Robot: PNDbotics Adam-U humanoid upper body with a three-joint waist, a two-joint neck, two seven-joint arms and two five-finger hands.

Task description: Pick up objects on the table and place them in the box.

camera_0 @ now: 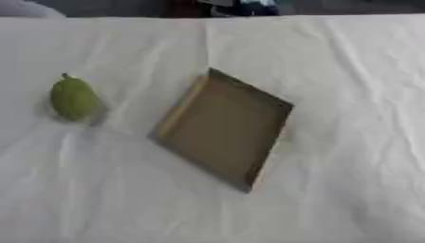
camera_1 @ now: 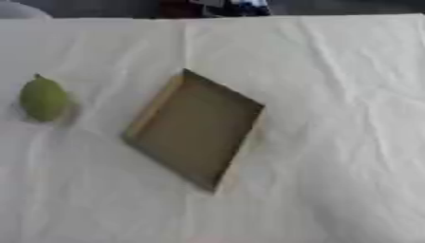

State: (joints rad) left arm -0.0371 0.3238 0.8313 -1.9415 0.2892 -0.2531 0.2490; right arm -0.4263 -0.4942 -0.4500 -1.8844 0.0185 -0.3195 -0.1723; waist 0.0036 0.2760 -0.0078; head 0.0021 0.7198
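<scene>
A green pear-shaped fruit [camera_0: 75, 98] lies on the white cloth at the left, its small stem pointing away from me. To its right, near the middle of the table, sits a shallow brown cardboard box [camera_0: 187, 105], turned so that one corner points toward me; I see nothing inside it. A strip of cloth separates the fruit from the box. Neither of my hands appears in either eye view.
A creased white cloth [camera_0: 348, 95] covers the whole table. Dark objects show beyond the table's far edge [camera_0: 241, 7] at the top.
</scene>
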